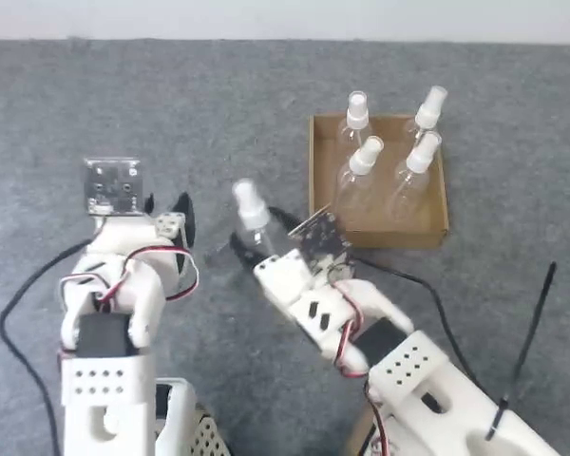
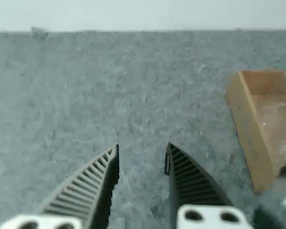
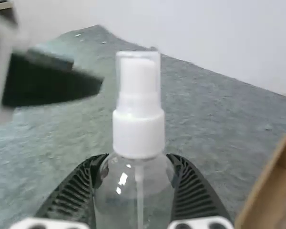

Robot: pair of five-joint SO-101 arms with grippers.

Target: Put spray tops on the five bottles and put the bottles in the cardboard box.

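Right hand (image 3: 136, 164) pinched one bottle (image 3: 133, 195) by its clear body; the white spray top (image 3: 137, 105) stood out beyond the fingers. Bottle was held near the cardboard box (image 1: 380, 234), outside it. Four capped bottles (image 1: 356, 185) sat in the box. Left hand (image 2: 142, 151) was spread, holding nothing, over the grey worktop (image 2: 86, 86).

L gripper (image 2: 142, 160) jaws apart, R gripper (image 3: 136, 163) clamped on bottle (image 3: 138, 129).
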